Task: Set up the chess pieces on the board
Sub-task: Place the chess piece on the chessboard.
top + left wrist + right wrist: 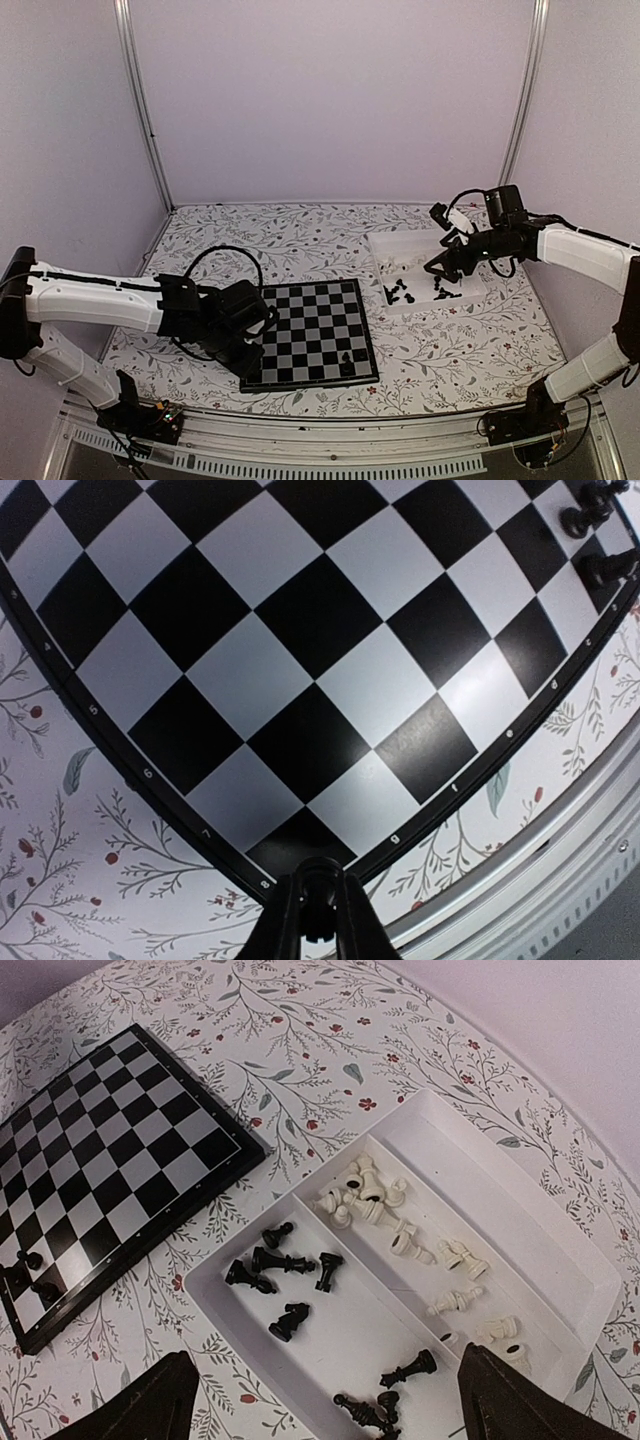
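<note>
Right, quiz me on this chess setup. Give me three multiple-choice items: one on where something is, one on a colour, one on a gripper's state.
1. The white chess pieces lie:
A in the tray
B on the board
C some on each

2. The pieces on the board are:
A white
B black
C both colours

3. The right gripper is:
A shut on a black piece
B shut on a white piece
C open above the tray

Answers:
1 A, since every white piece sits in a tray compartment next to the one holding black pieces.
2 B, since only a few dark figures stand near one corner of the board.
3 C, since its fingers stand wide apart with nothing between them.
</note>
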Robot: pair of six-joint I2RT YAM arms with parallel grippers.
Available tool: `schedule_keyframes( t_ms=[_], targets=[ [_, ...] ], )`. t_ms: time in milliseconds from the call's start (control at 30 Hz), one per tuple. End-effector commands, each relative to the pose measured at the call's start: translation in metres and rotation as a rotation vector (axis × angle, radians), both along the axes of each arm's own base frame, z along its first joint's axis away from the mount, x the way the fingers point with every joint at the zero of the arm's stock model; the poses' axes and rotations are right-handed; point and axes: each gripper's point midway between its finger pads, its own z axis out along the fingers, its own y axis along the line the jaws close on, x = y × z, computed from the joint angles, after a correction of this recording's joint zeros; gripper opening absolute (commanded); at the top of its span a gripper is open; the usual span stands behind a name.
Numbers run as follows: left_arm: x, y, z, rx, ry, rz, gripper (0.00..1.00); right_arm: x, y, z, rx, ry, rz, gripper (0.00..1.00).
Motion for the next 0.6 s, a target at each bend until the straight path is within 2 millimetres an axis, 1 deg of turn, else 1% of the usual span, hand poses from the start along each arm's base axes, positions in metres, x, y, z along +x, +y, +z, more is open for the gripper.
schedule_keyframes(
  t_ms=[0, 167, 333, 567],
  targets=[
    [-0.011, -0.002, -0.009, 0.013, 0.036, -0.036, 0.12, -0.001, 0.006, 0.002, 0.008, 0.008, 0.035, 0.94],
    [-0.014, 0.000, -0.013, 0.024, 0.048, -0.037, 0.12, -0.001, 0.006, 0.004, 0.010, 0.004, 0.037, 0.94],
    [-0.011, 0.003, -0.016, 0.045, 0.038, -0.025, 0.14, -0.003, 0.006, 0.003, 0.011, 0.011, 0.043, 0.94],
    [-0.009, 0.008, -0.023, 0.080, 0.033, -0.012, 0.22, -0.004, 0.007, 0.001, 0.012, 0.020, 0.049, 0.94]
  ],
)
